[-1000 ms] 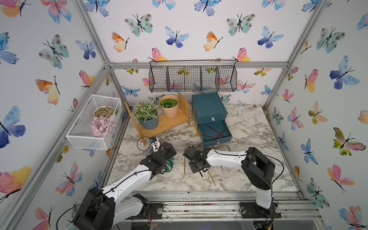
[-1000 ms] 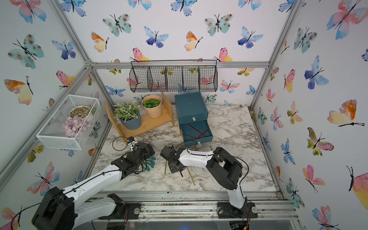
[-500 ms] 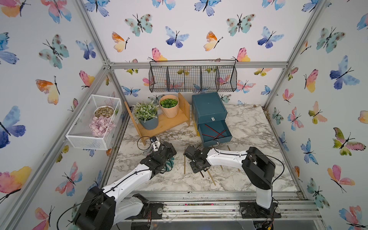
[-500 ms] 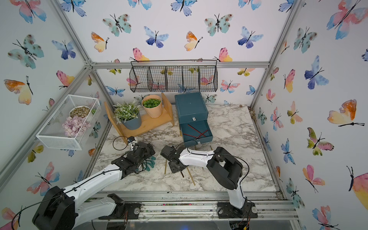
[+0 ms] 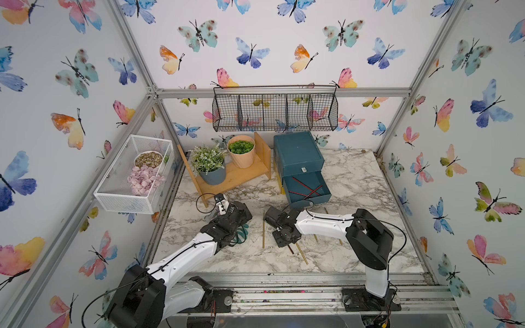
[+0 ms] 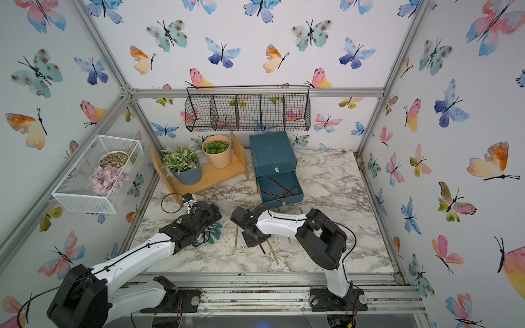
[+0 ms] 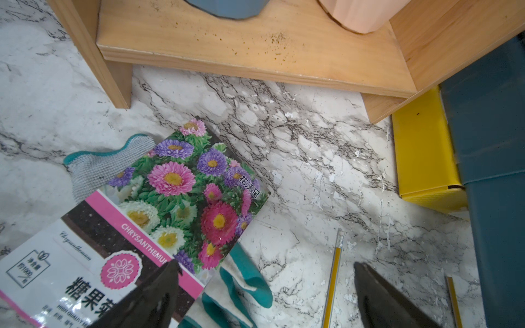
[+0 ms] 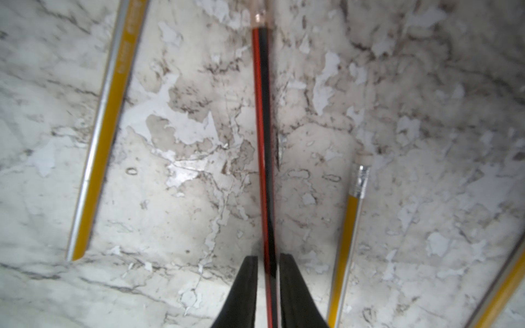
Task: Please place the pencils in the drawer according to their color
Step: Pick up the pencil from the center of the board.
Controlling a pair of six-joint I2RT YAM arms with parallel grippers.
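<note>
Marble tabletop (image 5: 355, 181) in both top views: dark-teal two-drawer chest (image 5: 298, 153) far centre, its lower drawer (image 5: 311, 198) pulled out, red pencils (image 5: 301, 185) inside; arms barely shifted. Left wrist: left gripper (image 7: 265, 265) wide open, empty, above flower seed packet (image 7: 170, 184). Right wrist: right gripper (image 8: 268, 264), shut a second ago, now cracked open astride red-and-black striped pencil (image 8: 262, 127) lying on the marble, near side – grip lost, probably needs a regrasp before the drawer drop

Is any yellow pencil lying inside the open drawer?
No, in a top view the open drawer holds only red-and-black pencils, crossed over one another.
</note>
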